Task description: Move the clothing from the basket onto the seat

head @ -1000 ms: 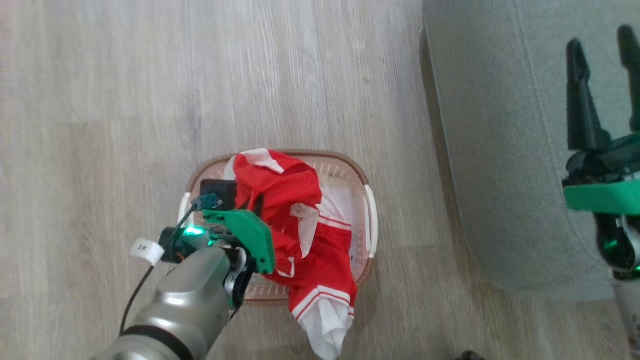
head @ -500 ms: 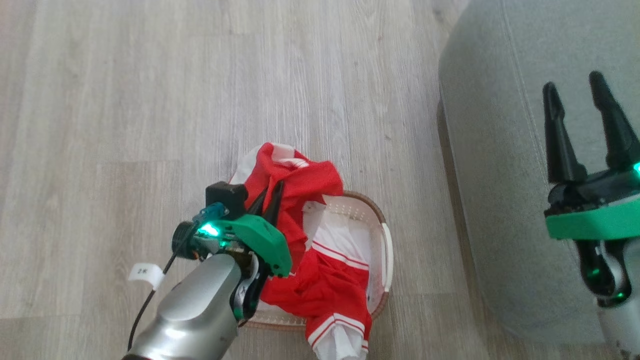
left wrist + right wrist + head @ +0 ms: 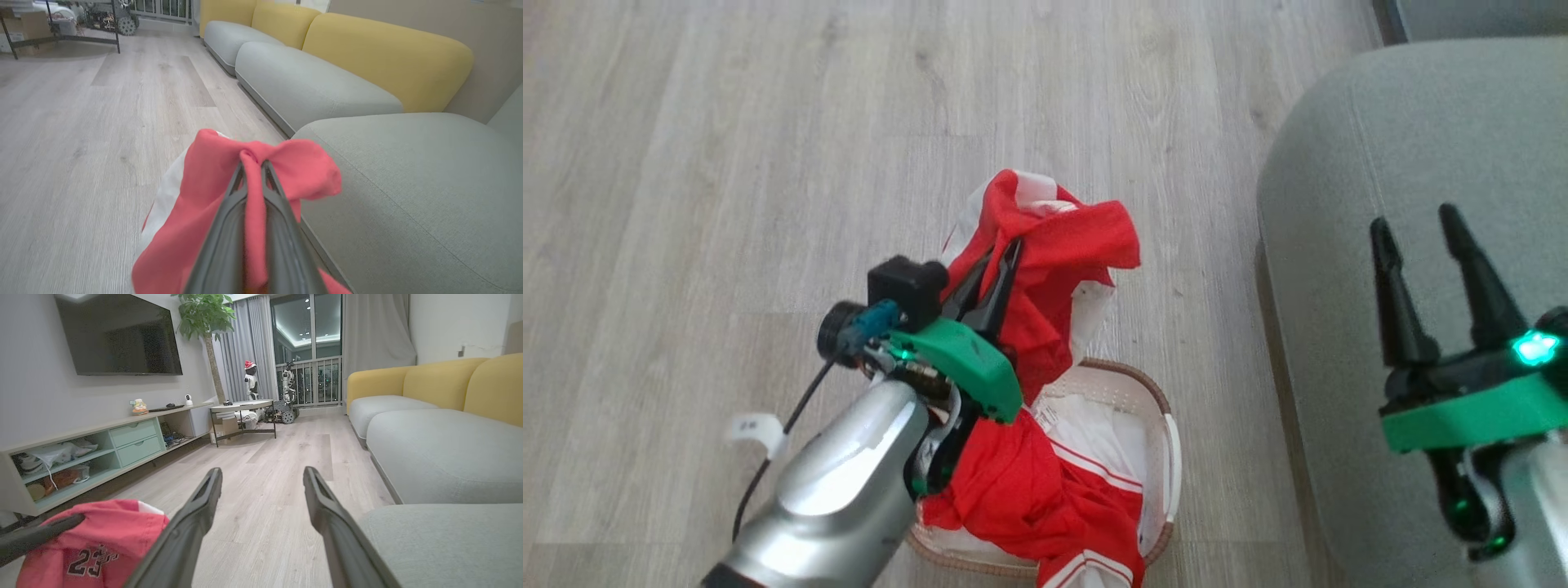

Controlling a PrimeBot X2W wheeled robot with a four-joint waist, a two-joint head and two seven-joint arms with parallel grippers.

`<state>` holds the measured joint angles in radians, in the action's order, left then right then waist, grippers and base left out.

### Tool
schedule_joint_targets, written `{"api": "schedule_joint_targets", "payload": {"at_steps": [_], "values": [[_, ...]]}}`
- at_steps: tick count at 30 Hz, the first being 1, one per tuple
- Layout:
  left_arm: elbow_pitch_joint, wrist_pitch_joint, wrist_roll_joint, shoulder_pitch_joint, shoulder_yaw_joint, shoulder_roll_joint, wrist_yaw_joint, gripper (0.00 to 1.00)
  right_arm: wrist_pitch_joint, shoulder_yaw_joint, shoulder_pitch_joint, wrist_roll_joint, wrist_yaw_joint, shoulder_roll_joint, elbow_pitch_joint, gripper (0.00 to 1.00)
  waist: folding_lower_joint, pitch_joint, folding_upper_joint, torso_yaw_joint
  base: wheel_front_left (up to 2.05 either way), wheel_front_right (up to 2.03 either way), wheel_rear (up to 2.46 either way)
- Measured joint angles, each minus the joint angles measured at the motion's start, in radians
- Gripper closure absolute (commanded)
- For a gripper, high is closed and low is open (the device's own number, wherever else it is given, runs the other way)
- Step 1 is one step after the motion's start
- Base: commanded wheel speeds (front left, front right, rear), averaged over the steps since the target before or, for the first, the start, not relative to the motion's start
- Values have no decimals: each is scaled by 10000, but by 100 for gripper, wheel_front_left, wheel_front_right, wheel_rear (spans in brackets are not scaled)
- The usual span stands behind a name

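Observation:
My left gripper (image 3: pixel 1003 249) is shut on a fold of the red clothing (image 3: pixel 1070 245) and holds it up above the basket (image 3: pixel 1129 373), which stands on the floor. The rest of the red and white fabric trails down into the basket and over its near rim. In the left wrist view the fabric (image 3: pixel 196 183) bunches around the closed gripper (image 3: pixel 253 164). The grey-green seat (image 3: pixel 1388 122) lies to the right. My right gripper (image 3: pixel 1411 216) hovers open over its near edge, nothing between the fingers (image 3: pixel 196 514).
Pale wood floor surrounds the basket. More grey cushions (image 3: pixel 302 81) with yellow backrests (image 3: pixel 376 45) run along the wall beyond the seat. A low TV cabinet (image 3: pixel 102 445) and a round table (image 3: pixel 245 405) stand further off.
The head camera has shifted. My left gripper has risen with the red garment, pulling more of it out of the basket. The right gripper stays open.

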<state>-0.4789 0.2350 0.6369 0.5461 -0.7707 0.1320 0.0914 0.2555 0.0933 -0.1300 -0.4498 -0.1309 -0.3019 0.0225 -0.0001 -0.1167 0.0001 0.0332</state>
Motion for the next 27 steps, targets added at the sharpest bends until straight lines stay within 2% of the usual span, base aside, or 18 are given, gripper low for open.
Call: {"api": "schedule_joint_targets", "payload": {"at_steps": [15,27], "values": [[1572,-809,-15,330,-35,548,234,100,0,786,662,-19,0,368,-288,0,0,744,0,201,0,0,0],[2050,-1108,-12,328,-150,698,320,100,0,1453,705,13,0,387,-318,0,0,873,0,198,0,0,0]]}}
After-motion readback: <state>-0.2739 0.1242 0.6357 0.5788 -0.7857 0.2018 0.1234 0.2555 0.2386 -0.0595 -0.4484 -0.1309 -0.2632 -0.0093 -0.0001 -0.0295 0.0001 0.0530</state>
